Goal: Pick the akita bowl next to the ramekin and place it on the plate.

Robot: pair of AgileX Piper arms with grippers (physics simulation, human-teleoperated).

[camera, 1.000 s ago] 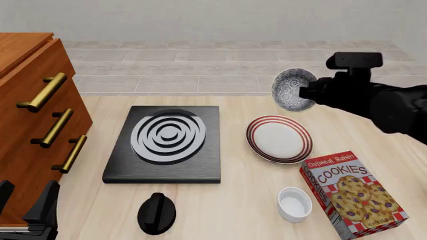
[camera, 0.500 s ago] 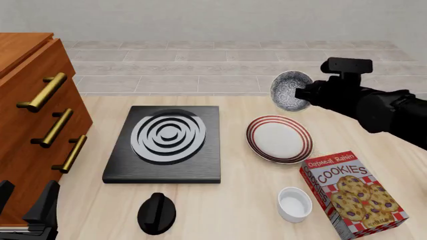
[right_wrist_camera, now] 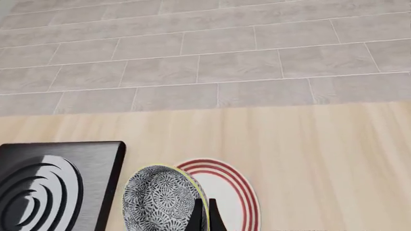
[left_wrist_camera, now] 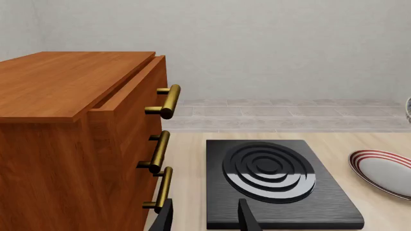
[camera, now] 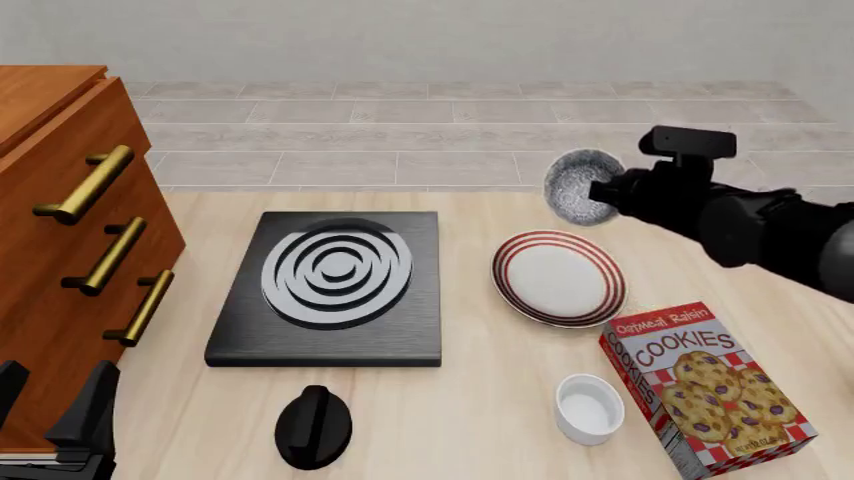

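Left gripper (left_wrist_camera: 204, 219) idle near the drawer cabinet (camera: 67, 240), fingers spread, holding nothing. Stove (camera: 328, 285) mid-surface. Plate (camera: 558, 278) right of it. Right gripper (camera: 610, 190) pinches the akita bowl (camera: 579, 186) by its rim, bowl tipped on edge in the air beyond the plate. Next, I'd say: bring it over plate centre, level it, lower, then release. Ramekin (camera: 589, 407) beside cookie box (camera: 705, 388). Right fingertips mostly hidden behind the bowl; contact seen only in wrist view.

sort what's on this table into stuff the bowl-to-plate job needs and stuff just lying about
Job: akita bowl held in the right gripper; plate.

Lying about: stove, ramekin, cookie box, black knob, wooden drawers, idle left gripper.
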